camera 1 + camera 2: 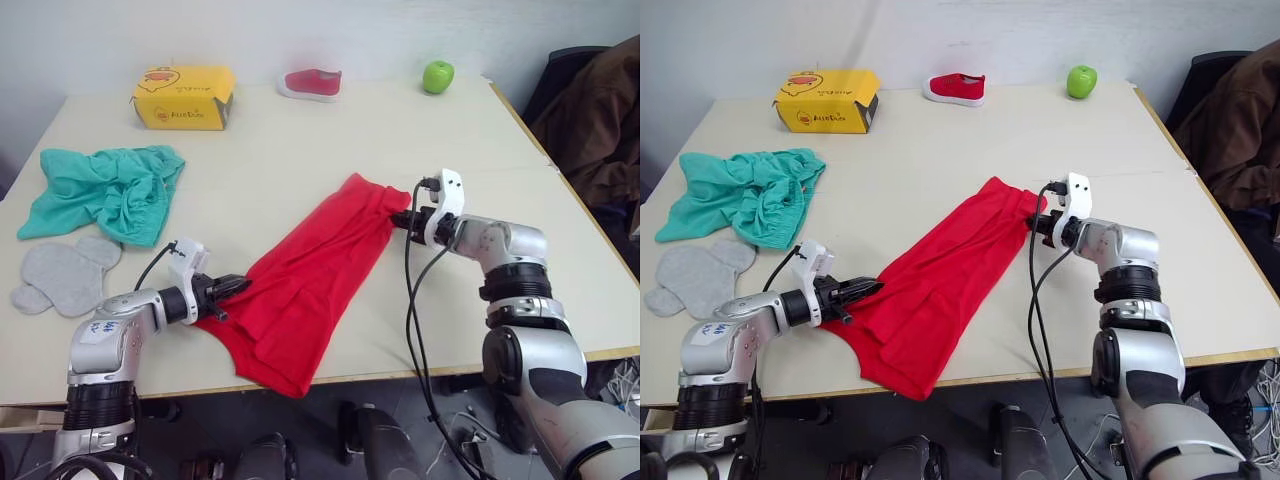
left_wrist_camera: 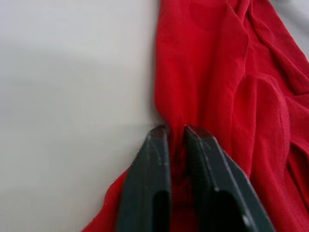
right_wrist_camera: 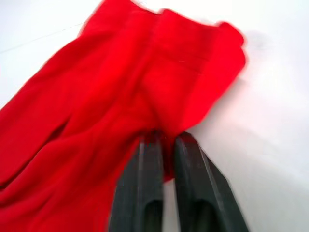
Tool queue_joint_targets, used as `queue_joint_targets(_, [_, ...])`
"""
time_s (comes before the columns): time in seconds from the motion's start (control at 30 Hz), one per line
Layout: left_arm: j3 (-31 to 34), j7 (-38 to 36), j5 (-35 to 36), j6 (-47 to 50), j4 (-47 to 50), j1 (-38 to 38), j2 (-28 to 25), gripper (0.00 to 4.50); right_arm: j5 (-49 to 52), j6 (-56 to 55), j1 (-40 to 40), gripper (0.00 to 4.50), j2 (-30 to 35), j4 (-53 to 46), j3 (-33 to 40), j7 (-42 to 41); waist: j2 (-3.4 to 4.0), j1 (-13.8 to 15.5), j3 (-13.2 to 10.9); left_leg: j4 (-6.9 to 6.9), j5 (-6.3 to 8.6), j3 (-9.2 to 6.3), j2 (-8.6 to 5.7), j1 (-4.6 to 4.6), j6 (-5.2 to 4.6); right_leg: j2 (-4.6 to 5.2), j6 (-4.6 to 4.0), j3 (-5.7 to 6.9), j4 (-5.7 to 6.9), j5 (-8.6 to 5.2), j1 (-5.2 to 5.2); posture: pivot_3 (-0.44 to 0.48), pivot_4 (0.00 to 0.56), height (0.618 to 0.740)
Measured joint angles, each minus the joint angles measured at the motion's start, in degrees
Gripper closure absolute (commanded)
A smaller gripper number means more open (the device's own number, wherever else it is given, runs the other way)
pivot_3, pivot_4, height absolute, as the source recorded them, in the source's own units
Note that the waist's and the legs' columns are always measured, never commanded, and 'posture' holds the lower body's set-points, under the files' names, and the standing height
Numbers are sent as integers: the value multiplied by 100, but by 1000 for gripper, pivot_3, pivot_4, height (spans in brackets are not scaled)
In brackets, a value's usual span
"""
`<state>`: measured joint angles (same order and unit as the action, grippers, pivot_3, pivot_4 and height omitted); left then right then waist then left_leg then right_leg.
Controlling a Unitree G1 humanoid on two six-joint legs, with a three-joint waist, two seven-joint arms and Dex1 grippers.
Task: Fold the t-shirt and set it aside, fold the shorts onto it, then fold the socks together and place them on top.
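Note:
The red t-shirt (image 1: 310, 270) lies folded lengthwise in a long diagonal strip across the middle of the table, its near end hanging over the front edge. My left gripper (image 1: 238, 287) is shut on its near left edge, with cloth pinched between the fingers (image 2: 157, 169). My right gripper (image 1: 402, 221) is shut on the far right end, red cloth caught between its fingers (image 3: 188, 164). The teal shorts (image 1: 108, 190) lie crumpled at the left. The grey socks (image 1: 65, 275) lie flat just in front of them.
At the back of the table (image 1: 300, 150) stand a yellow box (image 1: 184, 97), a small red shoe (image 1: 312, 83) and a green apple (image 1: 437, 76). A chair with a brown coat (image 1: 595, 120) stands off the right edge.

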<state>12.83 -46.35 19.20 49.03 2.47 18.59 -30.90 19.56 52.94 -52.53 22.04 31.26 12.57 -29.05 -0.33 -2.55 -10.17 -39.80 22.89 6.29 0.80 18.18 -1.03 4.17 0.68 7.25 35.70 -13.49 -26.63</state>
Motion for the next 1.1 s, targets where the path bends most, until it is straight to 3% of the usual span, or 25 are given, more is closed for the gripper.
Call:
queue_joint_targets(0.13, [-244, -847, 133, -107, -644, 306, -1017, 1745, 720, 1542, 1047, 1509, 687, -2301, 38, -295, 6, 75, -4, 0, 3, -9, 2, 10, 6, -1, -3, 11, -9, -2, -5, 0, 150, 740])
queue_joint_targets(0.27, [-595, -1686, 150, -302, -1533, 1436, -1570, 483, 1514, 3048, 1555, 74, 856, -3798, 491, -327, 7, 110, -6, -11, 3, -19, 0, 18, 7, 2, -2, 21, -10, -1, -3, 0, 150, 740])
queue_joint_targets(0.33, [-905, -1883, 29, -519, -2070, 2137, -1503, 45, 1939, 3558, 1626, 0, 702, -4223, 778, -220, 6, 142, -6, -11, 3, -26, -1, 20, 6, 2, -2, 29, -13, -1, 1, 0, 150, 740])
queue_joint_targets(0.5, [-1741, -1941, -749, -1621, -4525, 4137, -440, 45, 4124, 3927, 2650, 0, -297, -4668, 950, 1086, -4, 269, -1, -15, 2, -28, -11, 37, 5, -2, 1, 47, -19, 1, -3, 0, 150, 740])
queue_joint_targets(0.67, [-2105, -1783, -1403, -2654, -6439, 4848, 390, 45, 5879, 3894, 3119, 0, -336, -4741, 768, 2780, -15, 183, -12, -15, 2, -22, -8, 43, 1, -7, 8, 42, -27, 5, -6, 0, 150, 740])
queue_joint_targets(0.87, [-2105, -1490, -1785, -3351, -7365, 5132, 791, 45, 8136, 2683, 3431, 0, 290, -4628, -465, 4768, -18, 104, -14, -11, 1, -23, -2, 35, 4, -4, 6, 41, -25, 4, -6, 0, 150, 740])
queue_joint_targets(1.0, [-2059, -1358, -1937, -3540, -7534, 5205, 914, 45, 8574, 2069, 3422, 0, 498, -4443, -1056, 5327, -20, 120, -13, -13, 1, -24, -2, 31, 3, -1, 7, 39, -25, 4, 1, 0, 150, 740])
queue_joint_targets(1.1, [-2018, -1271, -2013, -3614, -7573, 5205, 967, 648, 8752, 1779, 3327, 0, 650, -4409, -1365, 5489, -30, 128, -7, -13, 1, -26, -1, 25, 1, 2, 7, 39, -26, 4, 7, 0, 150, 740])
